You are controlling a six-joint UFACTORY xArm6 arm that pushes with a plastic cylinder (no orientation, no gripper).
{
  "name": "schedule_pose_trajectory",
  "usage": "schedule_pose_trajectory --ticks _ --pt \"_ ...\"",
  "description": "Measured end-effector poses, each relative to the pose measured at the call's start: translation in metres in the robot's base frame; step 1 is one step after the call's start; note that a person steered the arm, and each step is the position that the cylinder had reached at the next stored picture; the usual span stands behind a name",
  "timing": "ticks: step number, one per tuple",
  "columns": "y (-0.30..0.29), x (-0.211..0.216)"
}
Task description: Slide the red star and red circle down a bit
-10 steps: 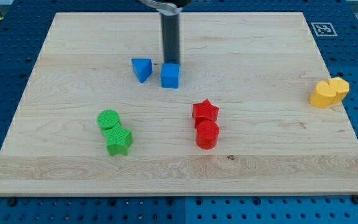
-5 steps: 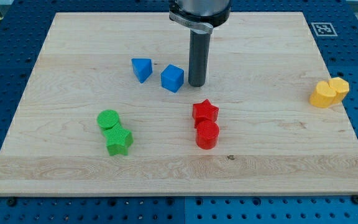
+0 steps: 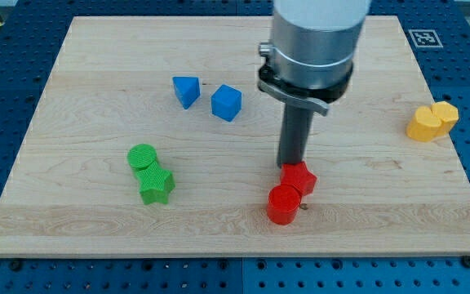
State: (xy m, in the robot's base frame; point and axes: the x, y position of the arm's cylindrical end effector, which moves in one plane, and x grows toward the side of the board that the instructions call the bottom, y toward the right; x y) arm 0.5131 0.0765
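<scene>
- No gripper is fitted here, so nothing can be opened, closed or held; just a straight dark rod is seen, and my tip (image 3: 291,166) is planted right at the 12 o'clock edge of the red star (image 3: 299,178), apparently touching it.
- The red star is found a bit right of the board's middle, toward the view's bottom, with the red circle (image 3: 283,204) pressed against it at about 7 o'clock.
- Both reds are sat just short of the bottom edge of the wooden board (image 3: 88,49), with some bare wood left below them.
- A blue cube (image 3: 227,103) is seen at roughly 10 o'clock from my tip, well apart, and a blue triangle-ish block (image 3: 186,90) is parked near it at 9 o'clock, not touching.
- A green circle (image 3: 143,157) and a green star (image 3: 156,184) are stuck together, way over at 9 o'clock from the reds.
- Two yellow blocks (image 3: 432,121) are huddled touching at the board's right edge, at about 2 o'clock from my tip; their exact shapes can't really be made out.
- The big grey cylinder of the arm (image 3: 312,41) is seen over the top of the board, right of its middle.
</scene>
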Motion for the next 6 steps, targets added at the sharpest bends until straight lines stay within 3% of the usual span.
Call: schedule_pose_trajectory --ticks 2,3,5,6 --pt "0.049 0.019" --pt "0.041 0.027" --pt "-0.003 -0.023" --pt "-0.033 -0.022"
